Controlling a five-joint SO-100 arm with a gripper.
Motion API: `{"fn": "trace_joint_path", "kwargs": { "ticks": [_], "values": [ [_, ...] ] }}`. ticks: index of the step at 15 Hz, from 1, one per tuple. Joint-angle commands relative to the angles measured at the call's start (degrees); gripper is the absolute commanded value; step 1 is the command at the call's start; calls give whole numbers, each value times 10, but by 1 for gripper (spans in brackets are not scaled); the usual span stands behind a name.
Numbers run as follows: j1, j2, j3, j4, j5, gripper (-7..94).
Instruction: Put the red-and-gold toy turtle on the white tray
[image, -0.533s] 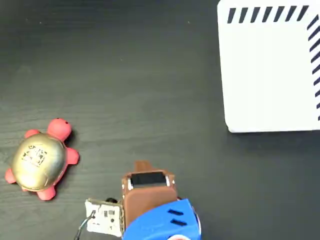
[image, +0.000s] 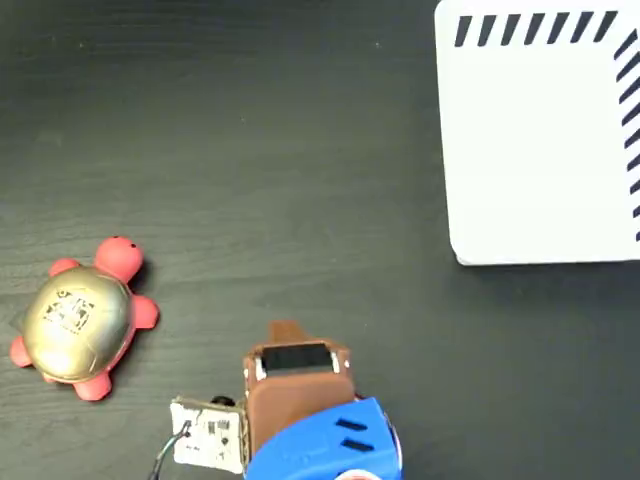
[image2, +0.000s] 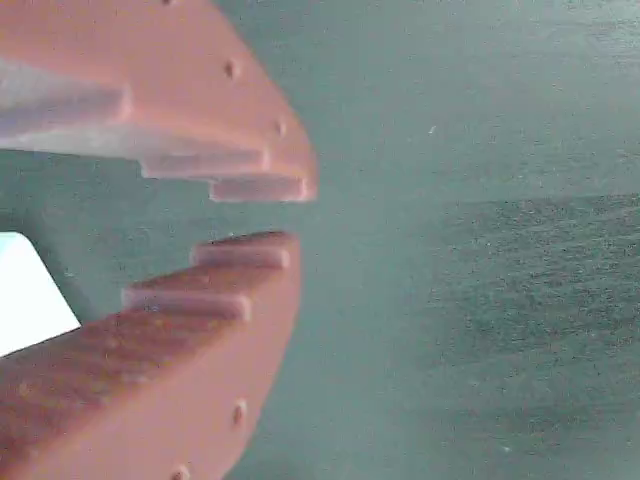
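The red-and-gold toy turtle (image: 78, 320) lies on the dark table at the left of the fixed view, its red head pointing up and to the right. At the top right is the white tray (image: 540, 150), bare, with dark stripes along its edges. My brown gripper (image: 285, 332) is at the bottom centre, well to the right of the turtle and not touching it. In the wrist view the gripper (image2: 290, 217) has its fingertips nearly together with only a thin gap and nothing between them. A corner of the tray (image2: 30, 295) shows at the left edge. The turtle is out of the wrist view.
A small circuit board (image: 208, 435) with wires sits beside the arm's blue part (image: 320, 445) at the bottom edge. Dark wood-grain tabletop (image: 300, 150) stretches between the turtle and the tray.
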Motion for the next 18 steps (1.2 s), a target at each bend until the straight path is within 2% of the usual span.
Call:
{"fn": "trace_joint_path", "kwargs": {
  "ticks": [1, 6, 13, 16, 18],
  "values": [
    [-9, 4, -7, 4, 5, 0],
    [-9, 4, -7, 4, 5, 0],
    [-120, 1, -7, 2, -96, 0],
    [-163, -83, -44, -40, -94, 0],
    [-189, -212, -189, -55, -99, 0]
  ]
}}
